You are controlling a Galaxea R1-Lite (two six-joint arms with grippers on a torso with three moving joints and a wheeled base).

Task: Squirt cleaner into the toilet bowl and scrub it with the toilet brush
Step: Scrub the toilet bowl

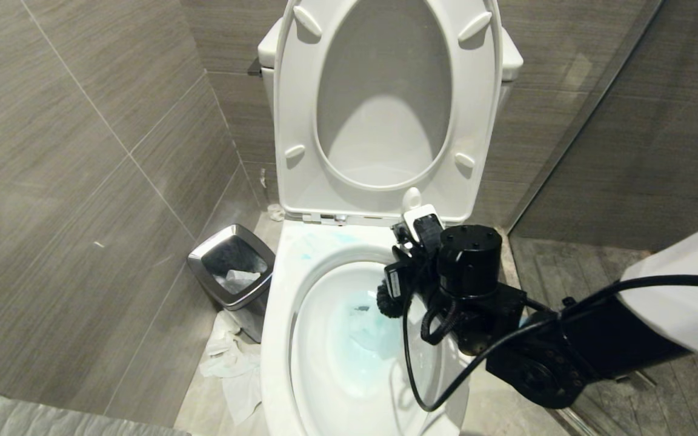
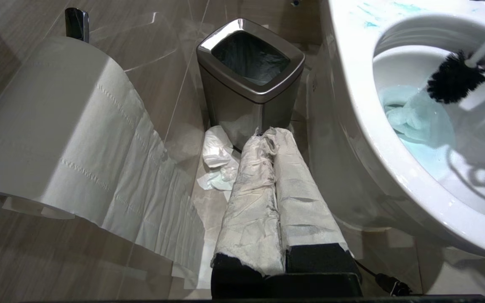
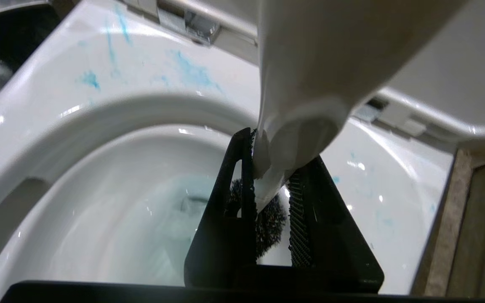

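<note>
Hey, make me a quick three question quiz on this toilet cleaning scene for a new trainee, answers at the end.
1. True or false: the right claw is shut on the toilet brush handle.
2. Multiple choice: where is the black bristle head? A) in its holder B) inside the toilet bowl, over the blue-tinted water C) in the steel bin
3. Fill in: turquoise smears of cleaner show on the bowl's rim near the ____.

Key: 1 true; 2 B; 3 hinges. The left claw, wrapped in paper, is shut beside the bowl, near the bin.
</note>
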